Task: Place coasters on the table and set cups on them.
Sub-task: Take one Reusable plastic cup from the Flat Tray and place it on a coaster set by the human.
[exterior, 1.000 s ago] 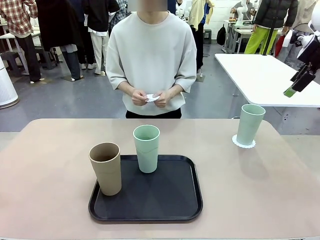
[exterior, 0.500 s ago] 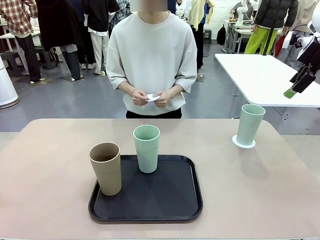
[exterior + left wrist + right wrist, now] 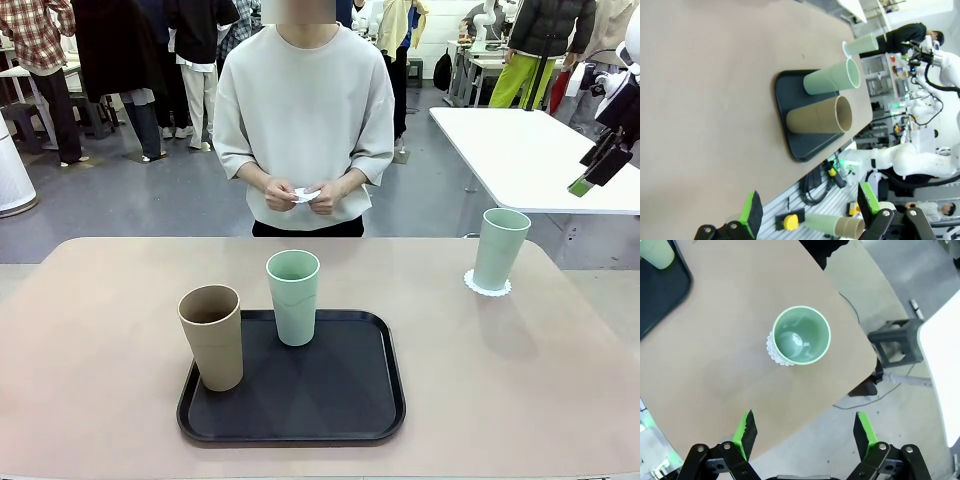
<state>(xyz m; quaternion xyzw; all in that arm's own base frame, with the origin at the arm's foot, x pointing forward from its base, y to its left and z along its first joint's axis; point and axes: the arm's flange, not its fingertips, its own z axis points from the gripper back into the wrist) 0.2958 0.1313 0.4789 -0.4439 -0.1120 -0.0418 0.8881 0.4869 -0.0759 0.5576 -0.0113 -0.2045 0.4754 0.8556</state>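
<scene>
Open and empty: left pincer [image 3: 810, 194], and right pincer [image 3: 804, 416] high by tabletop's [image 3: 100, 320] far right corner. There, mint cup [image 3: 500, 248] on coaster [image 3: 487, 286]. On black tray [image 3: 350, 400] near front edge: tan cup [image 3: 212, 337], second mint cup [image 3: 293, 297]. Between person's hands [image 3: 325, 198]: another coaster [image 3: 305, 194].

bright even overhead light; soft shadows beside cups [image 3: 293, 297]; wrist views wide-angle, edges warped.

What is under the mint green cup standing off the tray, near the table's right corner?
A white scalloped coaster lies under that cup; its lacy edge shows past the base. Its middle is hidden by the cup.
</scene>
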